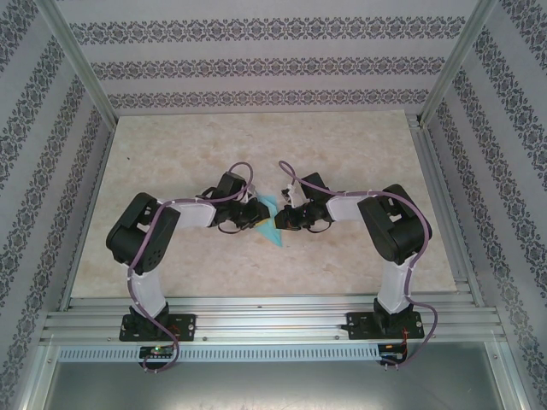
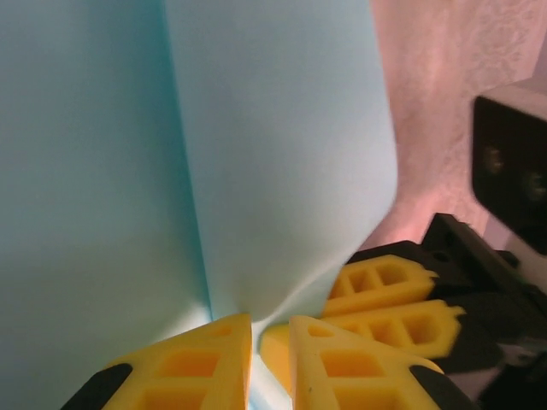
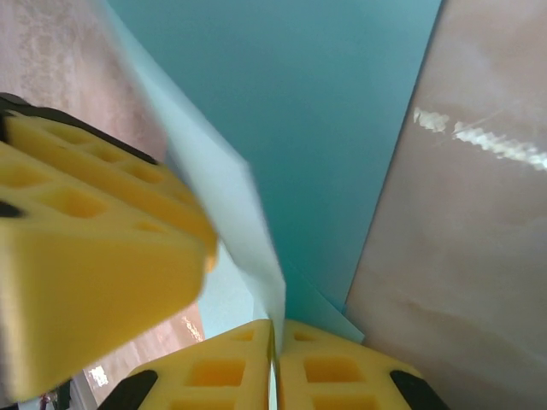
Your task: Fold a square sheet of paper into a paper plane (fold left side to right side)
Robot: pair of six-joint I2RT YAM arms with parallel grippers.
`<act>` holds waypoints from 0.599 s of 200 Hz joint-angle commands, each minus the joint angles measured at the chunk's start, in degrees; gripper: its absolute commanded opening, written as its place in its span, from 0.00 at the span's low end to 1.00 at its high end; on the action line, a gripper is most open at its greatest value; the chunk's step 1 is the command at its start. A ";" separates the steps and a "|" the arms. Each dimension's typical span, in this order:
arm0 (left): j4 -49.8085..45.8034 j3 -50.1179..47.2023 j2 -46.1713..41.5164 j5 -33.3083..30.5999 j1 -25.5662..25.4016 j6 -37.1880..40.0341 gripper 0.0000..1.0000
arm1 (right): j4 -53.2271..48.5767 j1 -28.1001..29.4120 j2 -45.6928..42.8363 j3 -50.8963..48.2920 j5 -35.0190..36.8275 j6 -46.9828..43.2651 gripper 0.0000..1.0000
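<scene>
Turquoise paper sheet (image 1: pixel 270 224) at desk (image 1: pixel 342 154) centre, flap lifted off desk. Left jaws part open by sheet near crease; right jaws clamp thin sheet edge beside them. Likely best: carry flap across together, line up edges, avoid pulling apart, then press crease flat.

Top external: fixed, high behind both arm bases, looks down and forward over table (image 1: pixel 171 265); far, whole workspace framed. Left wrist: just behind left gripper (image 2: pixel 261 335), looks out along its fingers, very close on square sheet of paper (image 2: pixel 171 154); right gripper (image 2: pixel 363 306) off to that hand's right. Right wrist: same setup, close past its fingertips, sheet dead ahead. Shared by all three: the sheet between both grippers.
</scene>
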 commanded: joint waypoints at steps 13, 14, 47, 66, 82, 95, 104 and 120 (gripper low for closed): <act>0.47 1.14 2.59 -1.13 -0.54 -0.28 0.20 | -0.09 0.37 1.50 0.30 2.43 -0.57 0.13; 0.47 1.05 2.57 -1.17 -0.52 -0.28 0.20 | -0.13 0.37 1.49 0.29 2.47 -0.57 0.13; -0.90 -0.23 2.60 -2.67 -0.54 0.60 0.20 | -1.53 0.27 0.06 0.95 2.81 -0.59 0.19; -0.63 -1.27 2.51 -2.98 -0.54 0.48 0.20 | -2.32 -0.10 -1.10 1.61 2.56 -0.26 0.22; -0.10 -2.01 2.33 -2.98 -0.53 0.23 0.20 | -2.14 -0.65 -2.11 1.92 1.89 0.48 0.24; -0.01 -2.27 2.14 -2.98 -0.55 0.25 0.20 | -1.98 -0.93 -2.69 2.19 1.22 0.97 0.26; -0.02 -2.34 1.98 -2.96 -0.50 0.25 0.20 | -1.89 -1.03 -2.90 2.49 0.74 1.23 0.27; -0.18 -2.30 1.85 -2.98 -0.51 0.44 0.20 | -1.45 -1.20 -2.84 2.97 -0.19 1.92 0.27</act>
